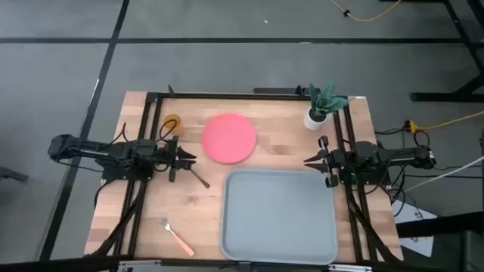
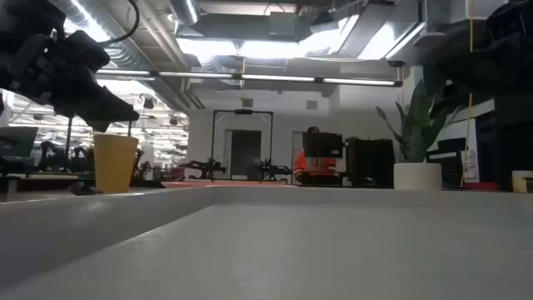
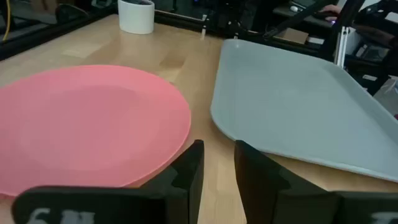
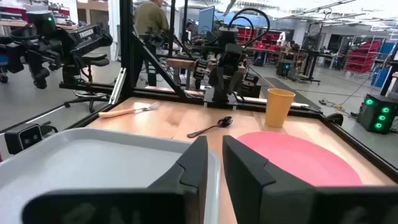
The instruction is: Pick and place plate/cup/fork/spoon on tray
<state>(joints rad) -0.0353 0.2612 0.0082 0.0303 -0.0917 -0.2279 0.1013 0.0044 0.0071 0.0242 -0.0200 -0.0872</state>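
Seen from above: a wooden table (image 1: 280, 155) in the middle of the frame, dark floor all around.

Left claw (image 1: 184, 159) at the left side of the table, just left of the plate, holding nothing. Fingers (image 3: 186, 177) close together with only a thin gap in the left wrist view (nothing between them).

Right claw (image 1: 314, 160) at the right side of the table, just above the tray's upper right corner, also holding nothing. Fingers (image 4: 196, 165) nearly closed, a narrow slit between them in the right wrist view.

Big grey tray (image 1: 278, 215) at the lower middle and right of the high view, nothing on it.

Pink plate (image 1: 228, 137) flat on the wood, just up and left of the tray, near it but not touching.

Yellow cup (image 1: 172, 123) standing upright at the upper left of the table, left of the plate and apart from it.

Dark spoon (image 1: 198, 177) lying on the wood just below the left claw, between the claw and the tray's left edge (small, hard to see well from above).

Fork (image 1: 175, 236) with the orange handle at the lower left of the table, well apart from the rest, left of the tray.

White pot with a green plant (image 1: 319, 109) at the upper right corner of the table.
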